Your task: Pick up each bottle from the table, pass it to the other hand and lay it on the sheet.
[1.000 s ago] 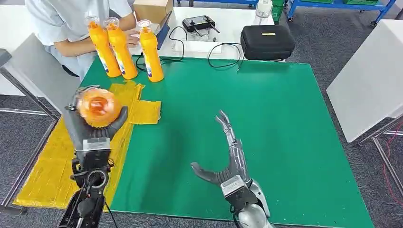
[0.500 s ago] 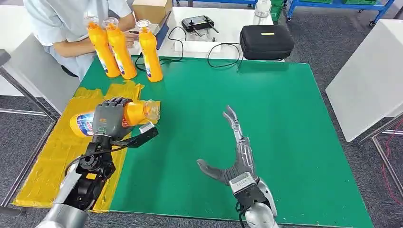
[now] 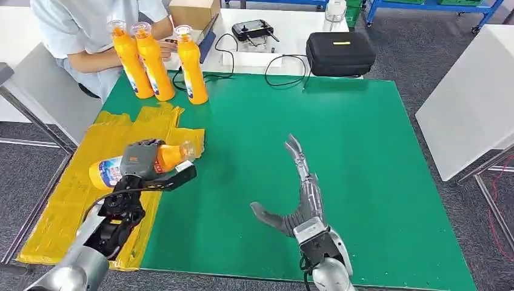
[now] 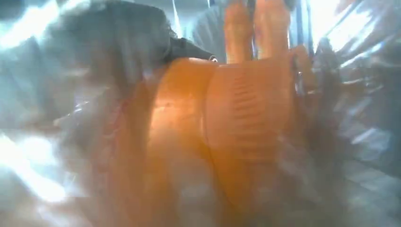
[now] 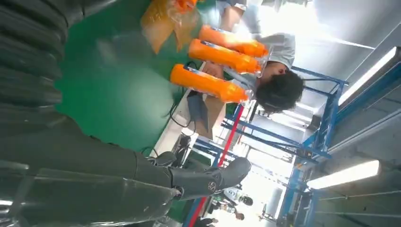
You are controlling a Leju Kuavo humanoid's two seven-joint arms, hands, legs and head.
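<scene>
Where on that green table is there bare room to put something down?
The green mat is bare from the right hand across to its right edge, and up toward the black case. It is crowded at the far left: three standing bottles, and the left hand holding a bottle over the yellow sheet.

Silver arms, dark grey hands
Left hand [image 3: 143, 159] grey-backed; right hand [image 3: 295, 200] slim silver fingers, black cables behind wrist.

Left hand [image 3: 142, 159] fingers curled in grip; right hand [image 3: 301, 194] spread flat.
</scene>
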